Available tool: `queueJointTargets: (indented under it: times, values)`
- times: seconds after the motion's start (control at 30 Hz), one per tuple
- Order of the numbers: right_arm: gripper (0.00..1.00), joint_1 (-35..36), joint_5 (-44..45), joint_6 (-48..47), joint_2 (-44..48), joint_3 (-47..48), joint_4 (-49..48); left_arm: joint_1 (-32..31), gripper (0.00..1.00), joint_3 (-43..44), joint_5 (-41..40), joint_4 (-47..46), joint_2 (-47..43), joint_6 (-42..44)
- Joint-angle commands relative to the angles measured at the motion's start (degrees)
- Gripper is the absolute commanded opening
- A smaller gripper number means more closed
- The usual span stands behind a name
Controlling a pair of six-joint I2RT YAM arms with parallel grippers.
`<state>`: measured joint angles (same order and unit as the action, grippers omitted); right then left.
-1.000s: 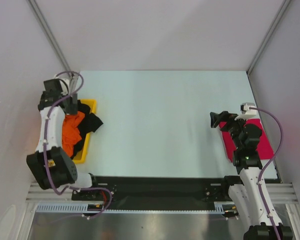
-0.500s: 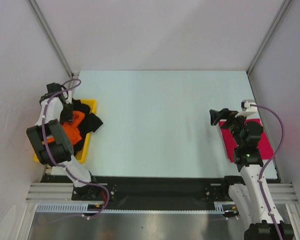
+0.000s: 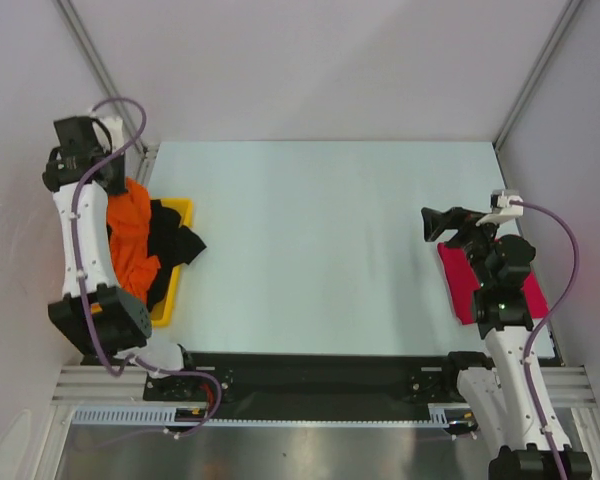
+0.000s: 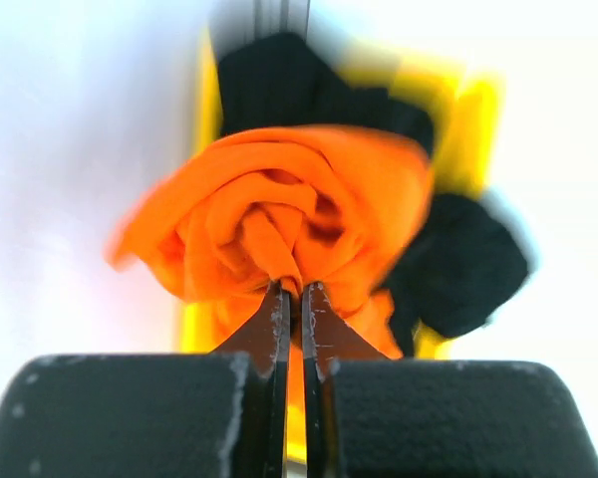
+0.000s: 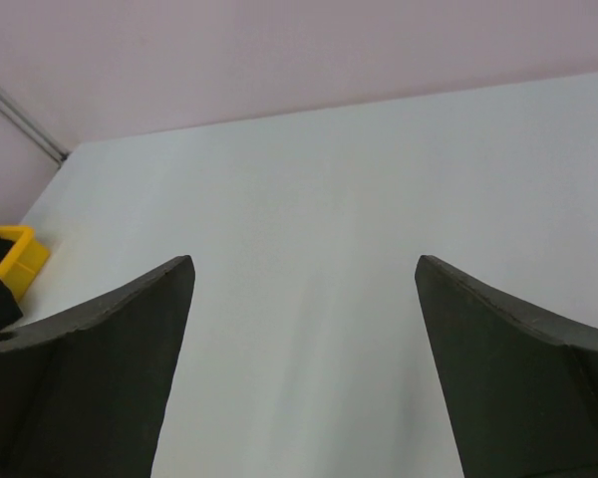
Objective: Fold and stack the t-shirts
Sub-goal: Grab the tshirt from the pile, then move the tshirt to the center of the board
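Note:
My left gripper (image 4: 296, 289) is shut on a bunched fold of the bright orange t-shirt (image 4: 299, 209), which hangs from its fingertips above the yellow tray (image 4: 468, 110). From above, the orange t-shirt (image 3: 130, 240) stretches up out of the tray toward the left gripper (image 3: 113, 185). The black t-shirt (image 3: 177, 245) lies crumpled in the tray and spills over its right rim. A magenta-pink t-shirt (image 3: 460, 285) lies flat at the table's right side, partly under the right arm. My right gripper (image 3: 432, 222) hovers open and empty beside it, its jaws (image 5: 304, 269) wide apart over bare table.
The yellow tray (image 3: 175, 290) stands at the table's left edge, close to the left wall. Booth walls and corner posts enclose the white table (image 3: 320, 240). The tray's corner (image 5: 20, 254) shows at the far left of the right wrist view.
The left gripper closed on the orange t-shirt in the tray and rose toward the back left, drawing the shirt up. The right arm shifted slightly.

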<state>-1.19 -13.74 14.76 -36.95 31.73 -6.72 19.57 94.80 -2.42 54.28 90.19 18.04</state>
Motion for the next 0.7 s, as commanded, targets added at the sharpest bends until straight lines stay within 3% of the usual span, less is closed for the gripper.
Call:
queueJointTargets:
  times: [0.0,0.07,0.1,0.2,0.3,0.47,0.63,0.67]
  values:
    - [1.00,0.8,-2.8,2.2,-2.6,6.1,-1.7,-9.4,0.00,13.0,8.6,5.1,-9.2,0.5]
    - [1.00,1.0,-3.3,2.9,-4.7,7.5,-2.0,-15.5,0.00,19.2,9.5,8.1,-10.0,0.9]
    - [1.00,2.8,-3.5,3.1,-5.1,8.8,-2.1,-22.2,0.00,20.7,10.4,9.0,-10.2,1.6]
    - [1.00,5.3,-3.7,3.3,-7.3,10.9,-2.1,-31.7,0.00,24.8,17.5,10.8,-11.2,2.1]
    - [1.00,7.2,-3.2,3.1,-8.8,11.8,-1.5,-36.5,0.00,24.9,24.2,9.7,-12.2,1.7]
    - [1.00,11.8,-2.3,1.9,-10.3,12.9,-0.5,-37.9,0.00,21.5,28.8,5.0,-12.2,-0.8]
    - [0.99,16.0,-0.1,1.0,-13.8,14.8,3.7,-37.7,0.04,4.5,24.4,-5.0,-12.2,-0.3]
    - [0.98,19.4,0.9,0.1,-14.8,15.5,4.9,-37.3,0.04,1.9,23.2,-6.7,-12.2,-0.1]
